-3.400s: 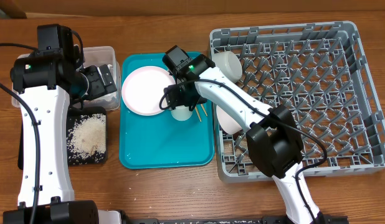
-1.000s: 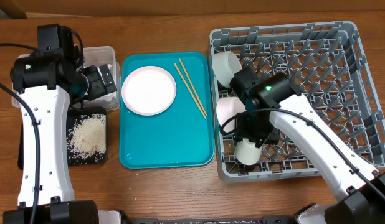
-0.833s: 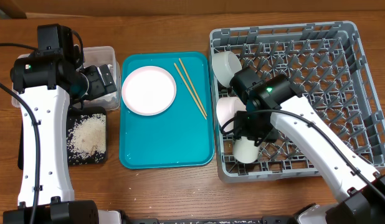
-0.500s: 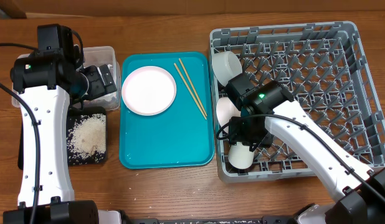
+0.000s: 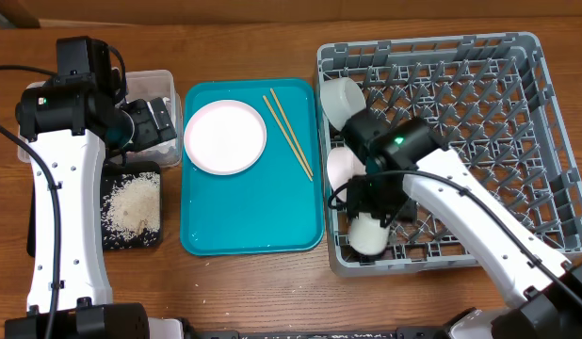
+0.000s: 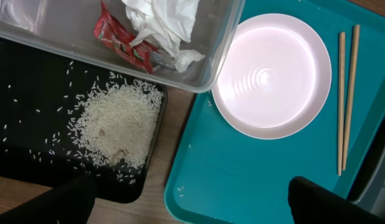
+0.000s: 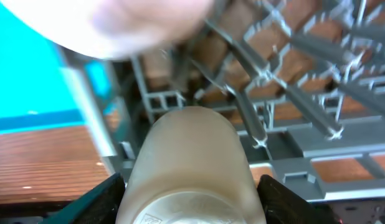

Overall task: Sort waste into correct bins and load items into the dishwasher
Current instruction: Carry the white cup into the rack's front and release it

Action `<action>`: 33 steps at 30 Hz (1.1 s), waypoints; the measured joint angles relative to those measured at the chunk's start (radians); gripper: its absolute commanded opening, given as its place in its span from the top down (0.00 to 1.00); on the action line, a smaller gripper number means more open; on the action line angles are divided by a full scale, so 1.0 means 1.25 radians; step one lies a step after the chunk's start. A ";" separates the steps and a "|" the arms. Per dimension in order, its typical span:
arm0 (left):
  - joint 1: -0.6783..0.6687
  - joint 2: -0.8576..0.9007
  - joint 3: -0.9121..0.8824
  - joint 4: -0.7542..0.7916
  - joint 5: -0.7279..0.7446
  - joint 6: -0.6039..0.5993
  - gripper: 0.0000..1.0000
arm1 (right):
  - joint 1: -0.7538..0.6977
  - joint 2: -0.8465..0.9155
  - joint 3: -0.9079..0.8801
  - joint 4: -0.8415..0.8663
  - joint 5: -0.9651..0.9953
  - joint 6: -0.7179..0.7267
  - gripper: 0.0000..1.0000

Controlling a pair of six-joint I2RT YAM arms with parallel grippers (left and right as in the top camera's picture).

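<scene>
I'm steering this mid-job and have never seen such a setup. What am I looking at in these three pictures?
Two robot arms work at a wooden table. One picture looks down from above; the other two come from cameras on the wrists. The left gripper hangs open and empty by a clear tub holding a napkin and wrapper, beside a black tray of rice. A teal tray carries a plate and chopsticks. The right gripper straddles a small cup at a corner of the grey rack, near two bowls; whether it grips I cannot tell.
</scene>
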 measured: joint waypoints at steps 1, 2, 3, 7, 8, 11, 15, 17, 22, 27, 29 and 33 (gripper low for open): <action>0.000 0.000 0.000 0.000 0.000 0.000 0.00 | 0.000 0.000 0.023 0.000 0.001 -0.002 0.33; 0.000 0.000 0.000 0.000 0.000 0.000 0.00 | 0.000 0.000 0.040 0.001 0.002 -0.004 0.33; 0.000 0.000 0.000 0.000 0.000 0.000 0.00 | 0.000 0.000 0.054 0.001 0.002 -0.005 0.33; 0.000 0.000 0.000 0.000 0.000 0.000 0.00 | 0.000 0.000 0.079 0.003 0.007 -0.013 0.33; 0.000 0.000 0.000 0.000 0.000 0.000 0.00 | 0.000 0.000 0.079 -0.002 0.009 -0.013 0.33; 0.000 0.000 0.000 0.000 0.000 0.000 0.00 | 0.000 0.000 0.079 -0.013 0.021 -0.014 0.34; 0.000 0.000 0.000 0.000 0.000 0.000 0.00 | 0.002 0.000 0.079 -0.016 0.036 -0.013 0.34; 0.000 0.000 0.000 0.000 0.000 0.000 0.00 | 0.004 0.000 0.075 -0.010 0.042 -0.010 0.34; 0.000 0.000 0.000 0.000 0.000 0.000 0.00 | 0.027 0.000 0.022 0.023 0.053 0.005 0.34; 0.000 0.000 0.000 0.000 0.000 0.000 0.00 | 0.034 0.000 -0.018 0.027 0.062 0.020 0.33; 0.000 0.000 0.000 0.000 0.000 0.000 0.00 | 0.034 0.000 -0.022 0.027 0.068 0.021 0.28; 0.000 0.000 0.000 0.000 0.000 0.000 0.00 | 0.034 0.000 -0.022 0.029 0.076 0.024 0.07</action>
